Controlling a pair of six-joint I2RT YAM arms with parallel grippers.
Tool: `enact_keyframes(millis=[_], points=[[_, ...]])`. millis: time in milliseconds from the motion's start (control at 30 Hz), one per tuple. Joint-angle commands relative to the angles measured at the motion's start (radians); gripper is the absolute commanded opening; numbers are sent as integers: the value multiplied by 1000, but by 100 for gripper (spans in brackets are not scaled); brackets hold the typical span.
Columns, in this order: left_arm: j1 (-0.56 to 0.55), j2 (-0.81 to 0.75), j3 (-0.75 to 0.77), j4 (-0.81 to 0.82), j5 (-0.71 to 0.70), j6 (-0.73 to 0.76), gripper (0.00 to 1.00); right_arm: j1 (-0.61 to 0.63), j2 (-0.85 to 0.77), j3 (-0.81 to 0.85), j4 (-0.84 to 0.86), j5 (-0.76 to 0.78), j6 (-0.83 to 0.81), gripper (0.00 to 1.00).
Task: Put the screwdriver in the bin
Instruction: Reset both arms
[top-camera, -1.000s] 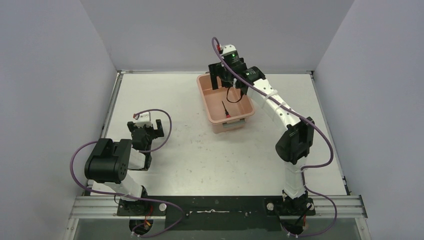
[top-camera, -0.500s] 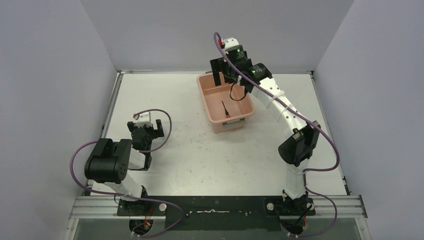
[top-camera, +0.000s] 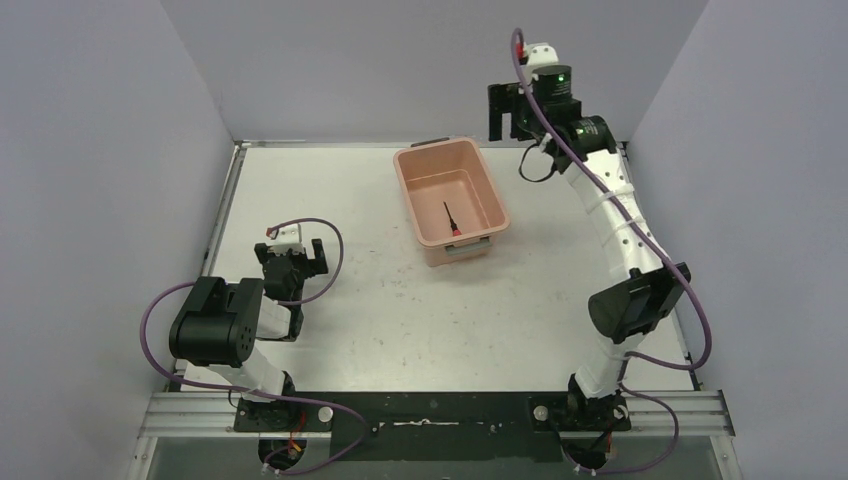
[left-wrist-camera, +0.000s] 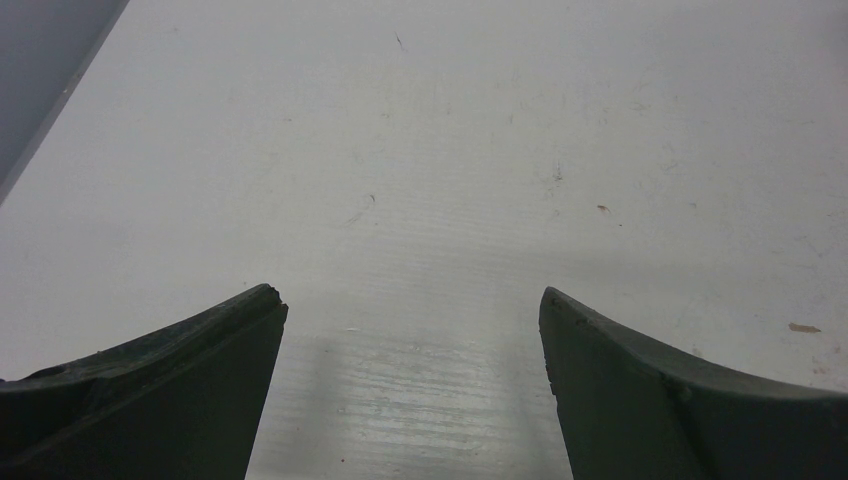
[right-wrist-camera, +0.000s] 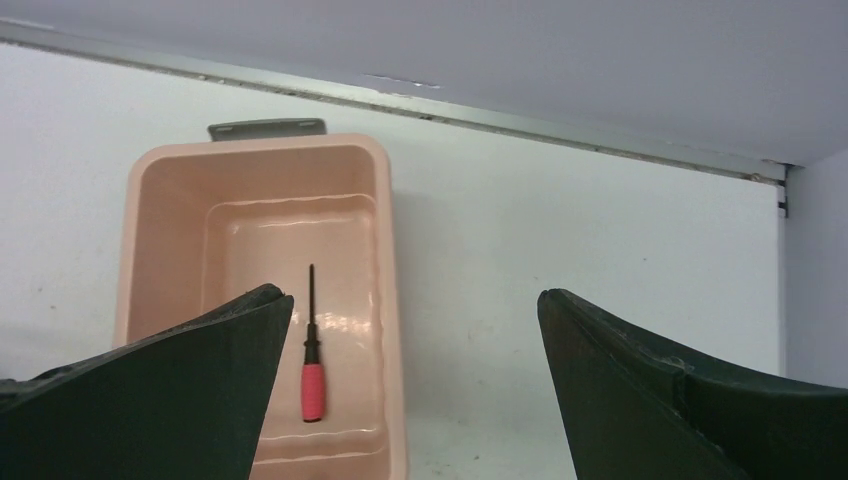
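The salmon-pink bin (top-camera: 420, 190) stands at the back middle of the table. The small screwdriver (top-camera: 450, 220), red handle and thin black shaft, lies flat on the bin's floor. It also shows in the right wrist view (right-wrist-camera: 312, 362) inside the bin (right-wrist-camera: 150, 240). My right gripper (top-camera: 506, 112) is open and empty, raised high to the right of the bin near the back wall. In its own view the right gripper (right-wrist-camera: 412, 296) holds nothing. My left gripper (top-camera: 288, 252) is open and empty above bare table at the left; in its own view the left gripper (left-wrist-camera: 410, 292) shows only tabletop.
Grey walls enclose the table on the left, back and right. A metal rail (top-camera: 430, 412) runs along the near edge with both arm bases. The bin has a grey handle (right-wrist-camera: 266, 128) at its far short end.
My right gripper has risen out of the bin and swung right toward the back wall. The screwdriver stays lying in the bin. The left arm has not moved.
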Motion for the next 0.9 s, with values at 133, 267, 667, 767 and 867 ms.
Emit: enact_keyframes(millis=[133,267,667,767,867], points=[[1,-8,14,38,8,6,97,-144,-86,-61,78,-104,-15,100],[1,-7,14,39,7,6,97,-220,-108,-89,86,-139,-14,100],[1,-7,14,37,7,6,97,-347,-187,-219,157,-167,-17,100],[1,-7,14,38,8,7,97,-353,-218,-269,192,-167,-20,100],[1,-8,14,39,7,5,97,-354,-226,-285,201,-163,-23,100]])
